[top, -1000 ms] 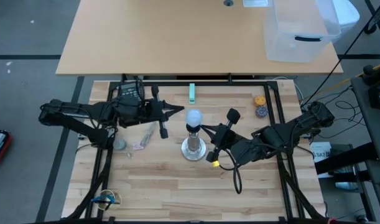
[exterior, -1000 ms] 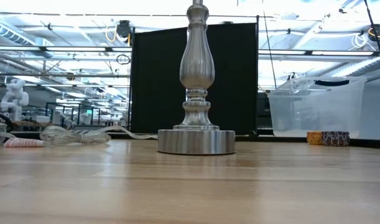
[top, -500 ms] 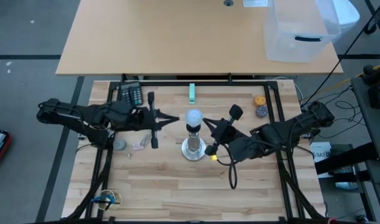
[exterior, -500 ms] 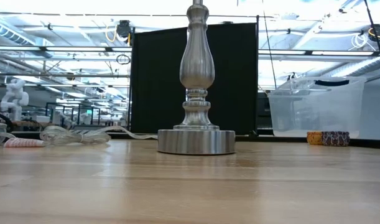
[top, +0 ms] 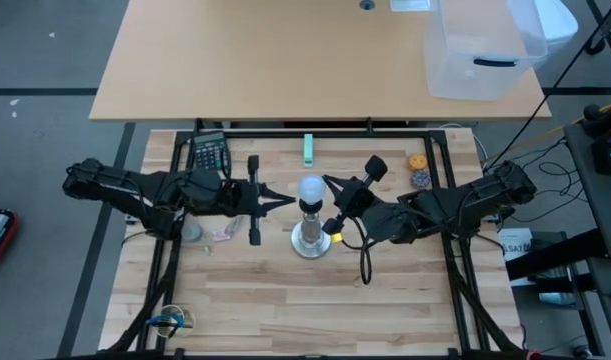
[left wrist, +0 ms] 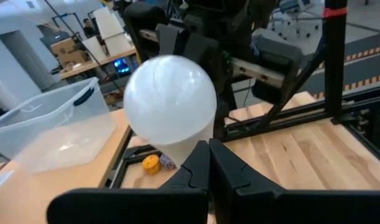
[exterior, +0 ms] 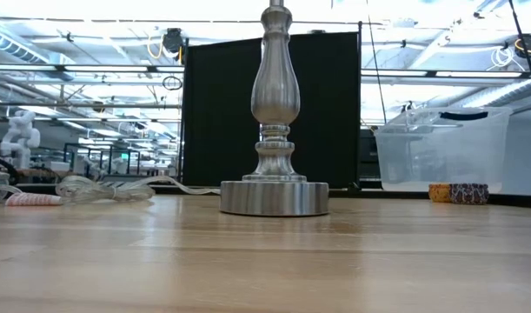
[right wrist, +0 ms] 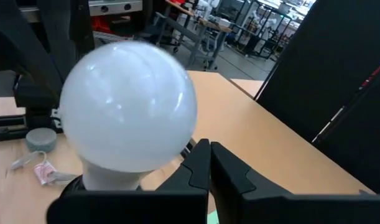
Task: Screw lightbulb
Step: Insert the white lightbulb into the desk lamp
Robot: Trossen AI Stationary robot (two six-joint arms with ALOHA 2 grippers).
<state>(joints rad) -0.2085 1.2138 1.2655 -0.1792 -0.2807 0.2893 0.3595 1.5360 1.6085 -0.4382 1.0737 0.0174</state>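
The white lightbulb (top: 311,189) sits upright in the socket on top of the silver lamp stand (top: 311,240) at the table's middle. The low view shows the stand's round base (exterior: 274,197) on the wood and its column; the bulb is above that picture. My left gripper (top: 289,198) is shut, its tips level at the bulb's left side, beside its neck (left wrist: 185,148). My right gripper (top: 327,181) is shut too, its tips level at the bulb's far right side (right wrist: 129,102). My left gripper's shut fingertips (left wrist: 201,152) come level from the table's left to the bulb's neck; I cannot tell whether they touch it. My right gripper's shut fingertips (right wrist: 202,151) come level from the table's right to the globe's lower edge; I cannot tell whether they touch it.
A calculator (top: 210,152) and a green piece (top: 309,150) lie at the far edge. Two small patterned things (top: 419,170) lie far right. A tape roll and clear wrapping (top: 207,231) lie left of the stand. A clear bin (top: 482,48) stands on the table behind.
My left gripper has swung toward the table's near edge, along the bulb's left side. My right gripper has swung toward the far edge, along the bulb's right side. Both stay shut. The bulb and stand have kept their place.
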